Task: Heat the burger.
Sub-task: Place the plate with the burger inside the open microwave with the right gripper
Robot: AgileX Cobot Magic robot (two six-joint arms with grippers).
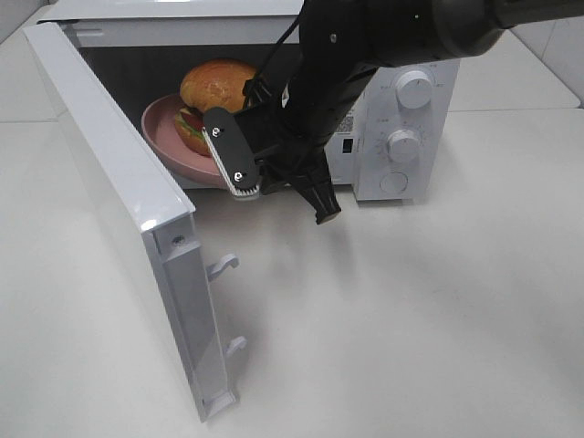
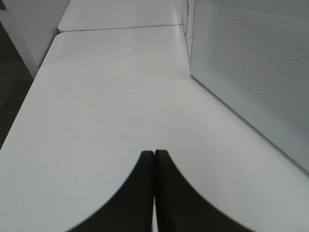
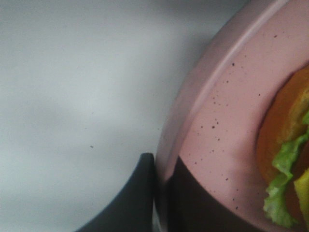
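Observation:
The burger (image 1: pixel 216 87), with a golden bun, lettuce and cheese, sits on a pink speckled plate (image 1: pixel 162 128) inside the open microwave (image 1: pixel 415 55), close to its mouth. My right arm (image 1: pixel 333 82) reaches down in front of the opening. In the right wrist view my right gripper (image 3: pixel 161 169) is shut on the rim of the plate (image 3: pixel 222 121), with the burger's (image 3: pixel 289 164) lettuce edge just beyond. My left gripper (image 2: pixel 154 153) is shut and holds nothing, low over the white table beside the door's outer face (image 2: pixel 251 72).
The microwave door (image 1: pixel 119 201) stands swung wide open toward the front left, its latch hooks (image 1: pixel 224 266) sticking out. Two knobs (image 1: pixel 413 89) sit on the control panel at the right. White table (image 1: pixel 411 310) stretches in front and to the right.

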